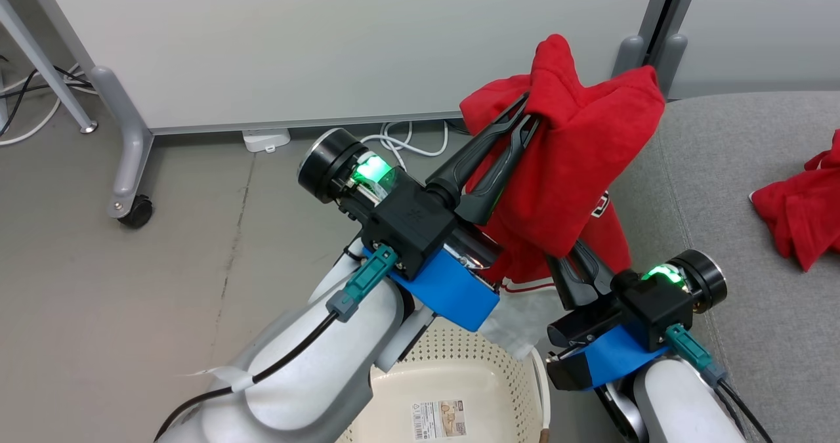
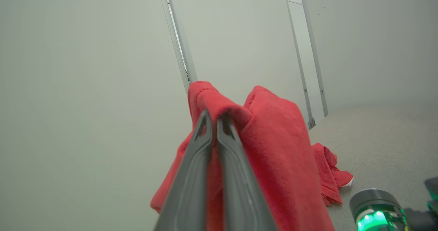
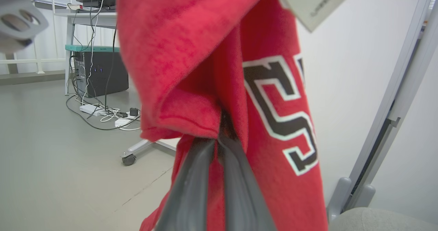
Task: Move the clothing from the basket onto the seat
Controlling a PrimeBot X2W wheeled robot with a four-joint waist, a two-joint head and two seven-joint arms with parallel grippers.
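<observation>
A smooth grey floor (image 1: 98,298) and a flat white partition panel (image 1: 328,36) on a grey castor foot (image 1: 131,167) lie at the left. Beside them the left gripper (image 1: 531,110), its two long dark fingers pressed almost together, pinches a raised fold of a bright red fleecy garment (image 1: 577,161). The cloth is soft and napped, bears a blocky black letter outlined in white (image 3: 280,111), and hangs limp in the air above the oval cream-white perforated plastic basket (image 1: 453,358). Lower down, the right gripper (image 3: 218,145) is closed narrow on a hanging fold of the same garment. Further right, the light-grey woven-fabric sofa (image 1: 722,187), round-edged, carries a second crumpled red garment (image 1: 797,213), well apart from the held one.
</observation>
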